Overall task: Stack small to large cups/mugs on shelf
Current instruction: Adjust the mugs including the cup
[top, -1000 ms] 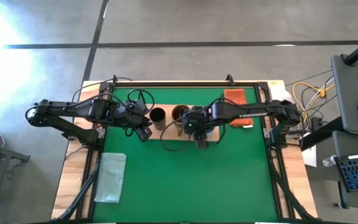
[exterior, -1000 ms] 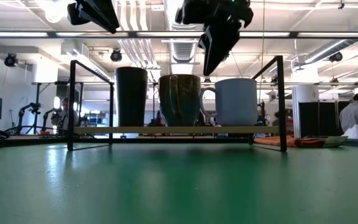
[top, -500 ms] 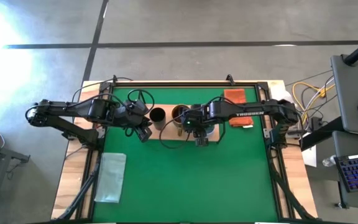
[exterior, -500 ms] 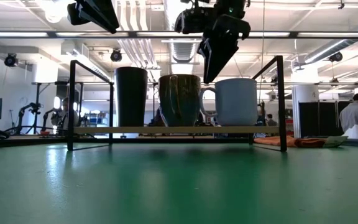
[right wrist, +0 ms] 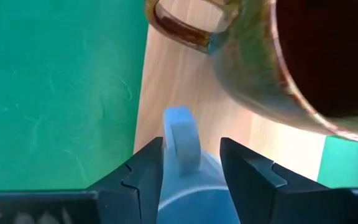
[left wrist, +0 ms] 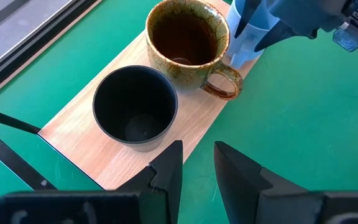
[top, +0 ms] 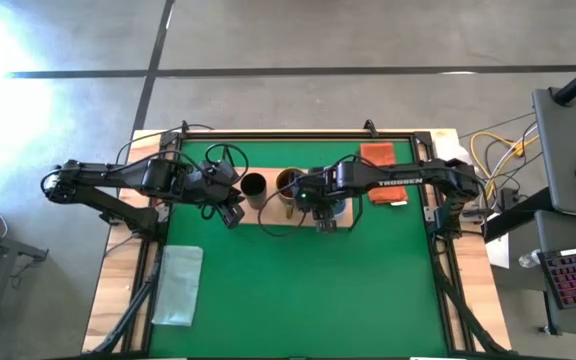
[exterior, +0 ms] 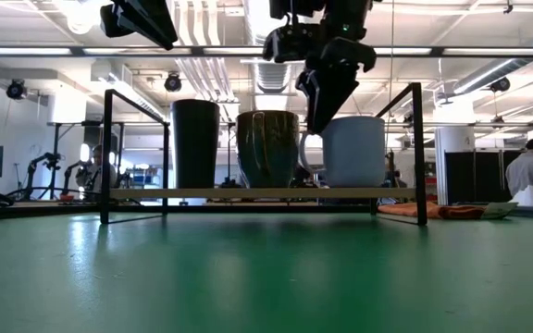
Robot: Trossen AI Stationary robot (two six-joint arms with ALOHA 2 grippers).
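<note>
Lying nearest on the green table top (top: 298,290), at its near left, is a pale translucent rectangular cloth (top: 179,284), well apart from the work. Beyond it stands the flat light-wood shelf with thin black wire end frames (exterior: 137,193), and all three vessels are on its board in a row: the small black handleless cup (exterior: 196,143) on the left, the brown-gold glossy mug with handle (exterior: 267,148) in the middle, the pale blue-grey mug with handle (exterior: 354,151) on the right. The order from small to large looks already made, but the task isn't all but done; the right gripper is still coming down, open, to take the blue-grey mug by its handle.

The right gripper (right wrist: 191,163) hangs over the blue-grey mug with its fingers parted, one on each side of the mug's handle; they don't press it yet, and a gap shows on both sides. The brown-gold mug sits just beside, its handle close to those fingers, so a sideways move could knock it. The left gripper (left wrist: 196,169) waits left of the black cup, fingers a little apart, holding nothing.

Farther right, just beyond the shelf, lies an orange-brown folded cloth (top: 377,155).
</note>
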